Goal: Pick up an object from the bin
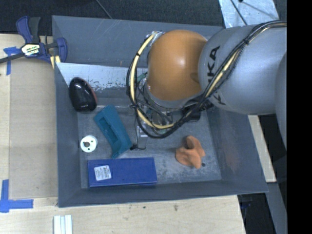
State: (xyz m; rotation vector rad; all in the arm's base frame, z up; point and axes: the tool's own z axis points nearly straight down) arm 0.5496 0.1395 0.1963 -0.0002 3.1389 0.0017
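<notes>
The gripper [142, 139] hangs just right of the teal block [113, 126] — spread or closed, I cannot tell. A blue box [127, 171] lies just below the block — a tan lump [190, 152] well right.

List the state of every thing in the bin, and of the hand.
Black mouse: lying at back left, free.
Teal block: lying slantwise in the middle.
White round piece: loose at left, alone.
Blue box: flat, label up, along the front.
Orange lump: lying free at right.
Hand: down in the bin, right of the teal block.
</notes>
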